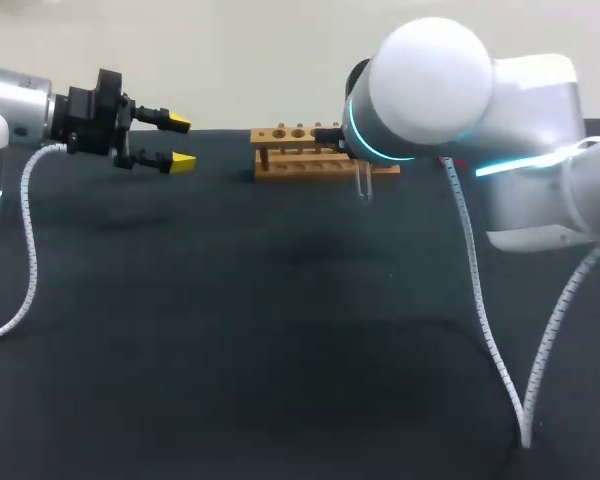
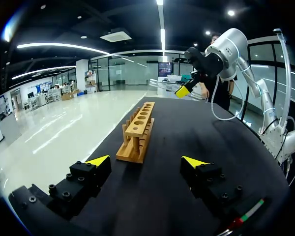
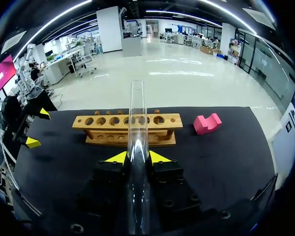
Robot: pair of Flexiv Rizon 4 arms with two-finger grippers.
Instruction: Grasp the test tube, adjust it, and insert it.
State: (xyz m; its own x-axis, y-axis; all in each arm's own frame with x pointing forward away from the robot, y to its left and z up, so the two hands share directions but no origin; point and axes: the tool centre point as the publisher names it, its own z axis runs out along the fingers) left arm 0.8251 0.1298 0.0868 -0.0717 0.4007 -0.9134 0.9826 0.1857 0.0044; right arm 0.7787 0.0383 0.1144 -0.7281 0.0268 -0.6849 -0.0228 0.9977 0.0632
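The right gripper [image 3: 136,157] pinches the test tube [image 3: 136,147] between its two yellow tips, one on each side of the glass. In the right wrist view the tube runs along the line of the fingers and reaches out past them toward the wooden rack [image 3: 128,129]. Its open end shows beyond the rack's row of holes and is not in any of them.

From the head view the bulky right arm [image 1: 440,90] hides most of this. Only a short piece of the tube [image 1: 364,185] shows below the arm, at the near side of the rack's right end. The rack [image 1: 290,135] stands at the far middle of the dark table [image 1: 230,330], with its long side running left to right.

A pink block [image 3: 207,123] lies on the table just right of the rack and does not touch it.

The left gripper [image 1: 180,143] hangs above the far left of the table, well apart from the rack. It points right toward the rack with its fingers spread and nothing between them. In the left wrist view, the rack [image 2: 137,130] stands ahead of those open fingers [image 2: 98,161], seen end-on.
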